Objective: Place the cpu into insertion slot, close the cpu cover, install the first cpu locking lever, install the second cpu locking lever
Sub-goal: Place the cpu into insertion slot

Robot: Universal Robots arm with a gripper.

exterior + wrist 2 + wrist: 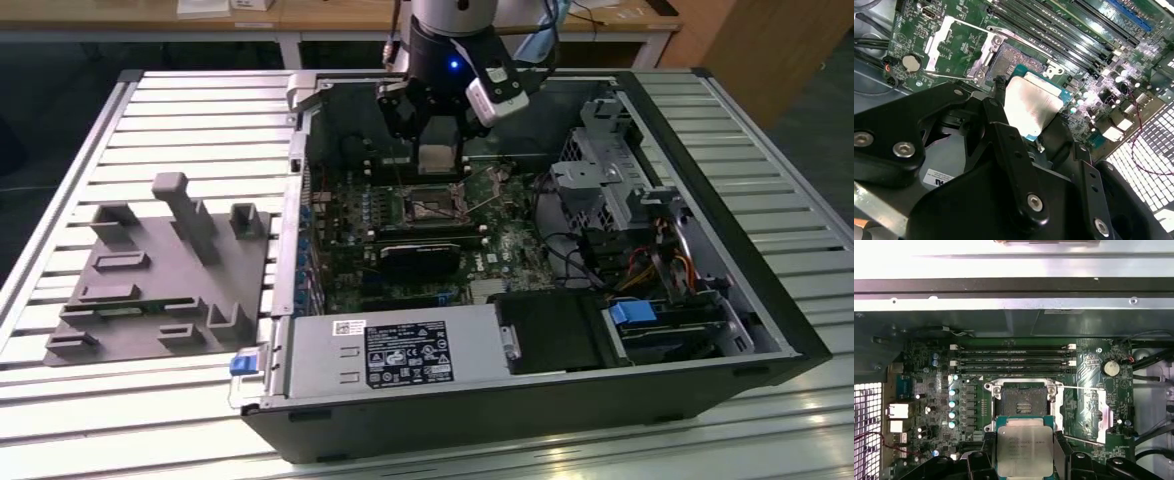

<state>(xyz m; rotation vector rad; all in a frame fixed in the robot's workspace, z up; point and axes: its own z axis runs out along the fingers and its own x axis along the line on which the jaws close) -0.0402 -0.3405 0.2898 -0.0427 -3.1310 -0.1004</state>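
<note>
My gripper (438, 160) is shut on the cpu (438, 157), a flat square chip with a dull silver top, held by two opposite edges. In both wrist views the cpu (1024, 450) (1031, 106) hangs above the motherboard, just to one side of the insertion slot (1024, 400) (1016, 61). The slot (430, 205) is a dark square socket with a silver rim, and it lies bare. The cpu cover (1103, 415) (938, 41), a thin silver frame, is swung open and lies beside the slot. A thin lever rod (1089, 388) runs along the cover's edge.
The open computer case (747, 300) walls in the board. Memory slots (1013, 357) run beside the socket. A power supply (400, 355) and a drive cage (607, 180) stand nearby, with cables (654, 270) around them. A grey fixture block (160, 270) sits on the slatted table at the exterior view's left.
</note>
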